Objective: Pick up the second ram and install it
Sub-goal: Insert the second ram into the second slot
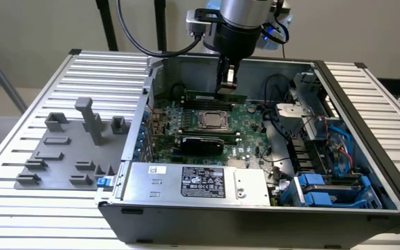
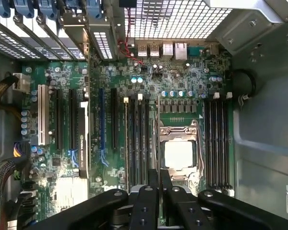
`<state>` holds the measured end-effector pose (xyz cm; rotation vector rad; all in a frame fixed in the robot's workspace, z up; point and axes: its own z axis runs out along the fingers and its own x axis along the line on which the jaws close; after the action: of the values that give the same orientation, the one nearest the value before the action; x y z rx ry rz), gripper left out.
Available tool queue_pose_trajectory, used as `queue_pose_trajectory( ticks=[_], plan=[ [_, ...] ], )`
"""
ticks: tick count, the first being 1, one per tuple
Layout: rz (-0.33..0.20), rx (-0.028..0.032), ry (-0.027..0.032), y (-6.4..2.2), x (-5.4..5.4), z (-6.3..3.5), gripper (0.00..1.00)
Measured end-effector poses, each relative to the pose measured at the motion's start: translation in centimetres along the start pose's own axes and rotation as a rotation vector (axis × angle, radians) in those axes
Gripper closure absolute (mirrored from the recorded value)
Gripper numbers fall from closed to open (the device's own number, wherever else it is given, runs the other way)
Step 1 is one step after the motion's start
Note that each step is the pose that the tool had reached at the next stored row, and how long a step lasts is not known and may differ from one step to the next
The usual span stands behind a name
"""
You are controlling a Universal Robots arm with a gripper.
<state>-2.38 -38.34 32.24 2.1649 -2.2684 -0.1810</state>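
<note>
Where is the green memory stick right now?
In the exterior view, the memory stick is pinched in the gripper inside the open computer case, just beyond the silver processor chip.

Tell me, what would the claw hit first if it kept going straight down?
Probably the long black slots beside the square silver chip on the green board. The memory stick in the claw would touch first, though depth is unclear.

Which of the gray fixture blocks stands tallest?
The slim upright post, rising well above the low blocks around it; the claw holds the second ram inside the case.
</note>
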Motion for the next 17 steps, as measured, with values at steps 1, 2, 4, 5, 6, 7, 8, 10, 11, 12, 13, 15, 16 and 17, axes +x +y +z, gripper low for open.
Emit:
queue_pose_trajectory(
  ticks=[1, 2, 4, 5, 6, 7, 8, 10, 11, 12, 13, 15, 16, 17],
  plan=[
    [0.0, 0.0, 0.0, 0.0, 0.0, 0.0, 1.0],
    [0.0, 0.0, 0.0, 0.0, 0.0, 0.0, 1.0],
    [0.0, 0.0, 0.0, 0.0, 0.0, 0.0, 1.0],
    [0.0, 0.0, 0.0, 0.0, 0.0, 0.0, 1.0],
    [0.0, 0.0, 0.0, 0.0, 0.0, 0.0, 1.0],
    [0.0, 0.0, 0.0, 0.0, 0.0, 0.0, 1.0],
    [0.0, 0.0, 0.0, 0.0, 0.0, 0.0, 1.0],
    [0.0, 0.0, 0.0, 0.0, 0.0, 0.0, 1.0],
    [0.0, 0.0003, -0.0001, 0.0, 0.0, 0.03, 1.0],
    [0.0, 0.0014, -0.0001, -0.01, 0.0, 0.16, 1.0],
    [0.0, 0.0026, 0.0006, 0.02, 0.0, 0.33, 1.0],
    [0.0, 0.0035, 0.0023, 0.1, 0.0, 0.71, 1.0],
    [0.0, 0.0038, 0.003, 0.15, -0.1, 0.9, 1.0],
    [0.0, 0.0041, 0.0035, 0.2, -0.1, 1.08, 1.0]
  ],
)
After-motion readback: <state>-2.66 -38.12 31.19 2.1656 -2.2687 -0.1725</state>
